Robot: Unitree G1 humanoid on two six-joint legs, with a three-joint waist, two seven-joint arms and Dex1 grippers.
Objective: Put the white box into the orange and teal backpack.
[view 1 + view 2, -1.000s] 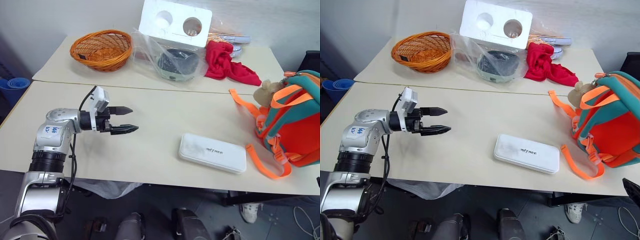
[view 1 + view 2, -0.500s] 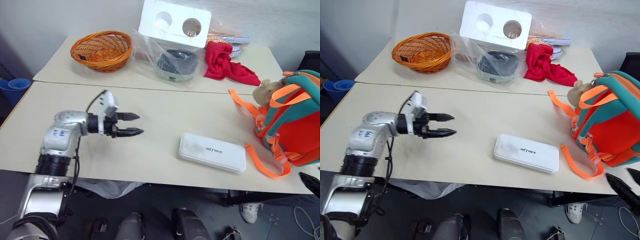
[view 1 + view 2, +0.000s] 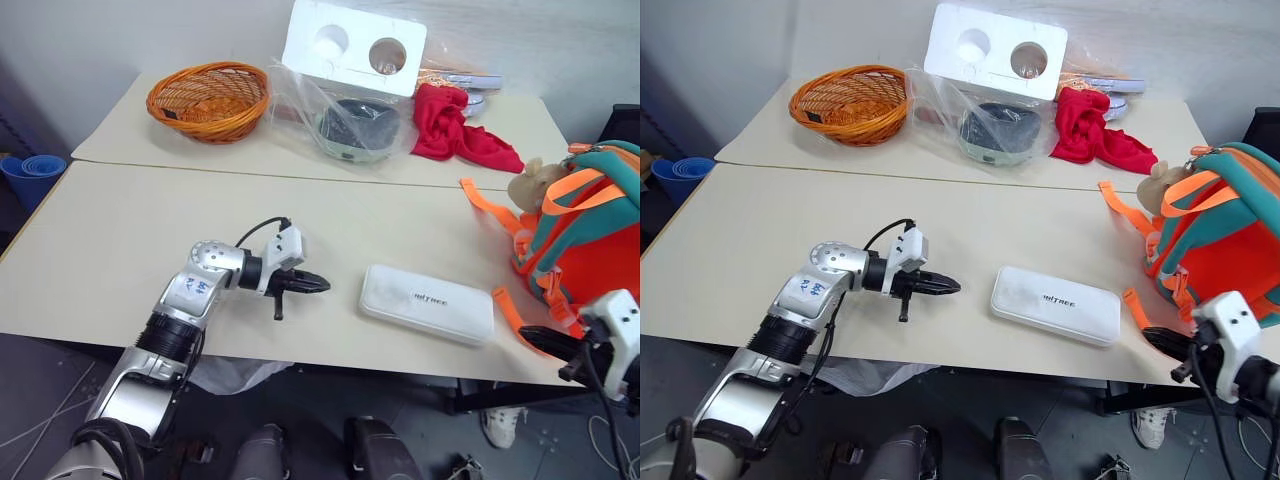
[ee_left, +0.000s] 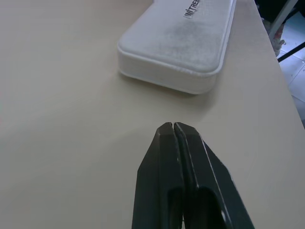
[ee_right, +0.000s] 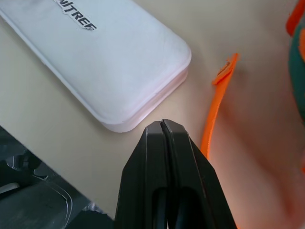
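The white box [image 3: 427,303] lies flat on the near table, small dark lettering on its face, between my two grippers. My left gripper [image 3: 322,285] is shut and empty, low over the table, its tip pointing at the box's left end [image 4: 176,52] a short gap away. My right gripper [image 3: 527,335] is shut and empty at the table's front right edge, its tip just off the box's right corner [image 5: 143,86]. The orange and teal backpack [image 3: 585,240] stands at the right edge, a beige plush charm [image 3: 530,182] on it and an orange strap [image 5: 217,105] trailing beside the box.
On the far table sit an orange wicker basket [image 3: 207,98], a white foam block with two holes [image 3: 352,45], a dark thing in a clear plastic bag [image 3: 350,125] and a red cloth [image 3: 455,125]. The near table's front edge runs just below the box.
Both grippers went from open to shut. The left arm swung right and down toward the box's left end. The right gripper came up into view at the front right, near the box's right corner.
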